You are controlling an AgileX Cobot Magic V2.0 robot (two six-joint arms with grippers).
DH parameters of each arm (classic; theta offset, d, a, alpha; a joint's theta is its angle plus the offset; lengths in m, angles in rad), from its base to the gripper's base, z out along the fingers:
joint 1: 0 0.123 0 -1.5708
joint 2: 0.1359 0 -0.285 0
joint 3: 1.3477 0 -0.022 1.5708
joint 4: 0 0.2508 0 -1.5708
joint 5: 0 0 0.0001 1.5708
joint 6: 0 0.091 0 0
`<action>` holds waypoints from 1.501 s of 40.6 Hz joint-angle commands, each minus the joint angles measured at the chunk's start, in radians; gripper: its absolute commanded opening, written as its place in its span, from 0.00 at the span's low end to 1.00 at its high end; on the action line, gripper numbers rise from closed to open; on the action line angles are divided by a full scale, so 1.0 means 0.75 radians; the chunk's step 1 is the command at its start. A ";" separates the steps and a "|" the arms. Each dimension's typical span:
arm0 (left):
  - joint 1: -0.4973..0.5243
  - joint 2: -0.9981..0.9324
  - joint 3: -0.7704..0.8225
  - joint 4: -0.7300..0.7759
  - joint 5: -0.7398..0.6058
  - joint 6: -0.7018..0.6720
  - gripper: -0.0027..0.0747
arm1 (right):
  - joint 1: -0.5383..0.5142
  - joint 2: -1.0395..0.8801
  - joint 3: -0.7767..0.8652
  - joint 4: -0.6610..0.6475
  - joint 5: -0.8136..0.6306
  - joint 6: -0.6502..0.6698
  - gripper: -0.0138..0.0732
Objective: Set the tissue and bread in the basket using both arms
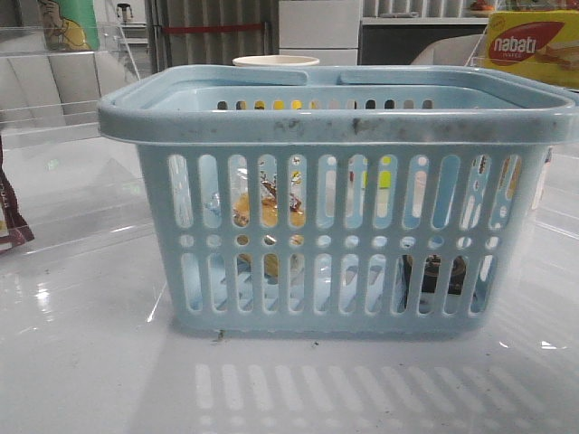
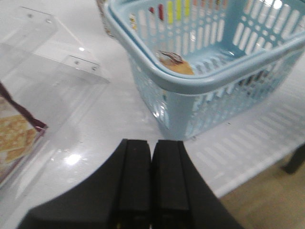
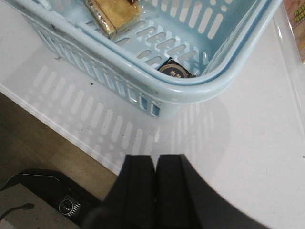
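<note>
The basket (image 1: 335, 194) stands on the white table (image 1: 81, 362). The bread (image 3: 112, 12) lies inside on its floor; the tissue (image 3: 175, 71) lies in an inside corner. The left gripper (image 2: 151, 179) has its jaws pressed together, empty, outside the basket and apart from it. The right gripper (image 3: 155, 183) likewise, closed on nothing, outside the rim nearest the tissue.

Basket (image 1: 335, 136) on glossy white table (image 1: 90, 362)

Bread (image 1: 268, 210) and tissue (image 1: 432, 274) partly hidden behind slotted basket (image 1: 335, 117) wall; nabati box (image 1: 532, 47) cropped by frame edge.
</note>
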 commanded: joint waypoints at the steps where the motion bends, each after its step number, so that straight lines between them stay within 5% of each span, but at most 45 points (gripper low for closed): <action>1: 0.138 -0.096 0.032 0.010 -0.218 0.002 0.15 | -0.008 -0.009 -0.033 0.003 -0.070 -0.012 0.22; 8: 0.370 -0.335 0.293 -0.016 -0.506 0.002 0.15 | -0.008 -0.009 -0.033 0.003 -0.070 -0.012 0.22; 18: 0.594 -0.637 0.650 -0.204 -0.657 0.088 0.16 | -0.008 -0.009 -0.033 0.003 -0.070 -0.012 0.22; 35: 0.603 -0.710 0.924 -0.199 -0.999 0.099 0.15 | -0.008 -0.008 -0.033 0.003 -0.065 -0.012 0.22; 61: 0.603 -0.710 0.922 -0.199 -1.021 0.099 0.15 | -0.008 -0.008 -0.033 0.003 -0.065 -0.012 0.22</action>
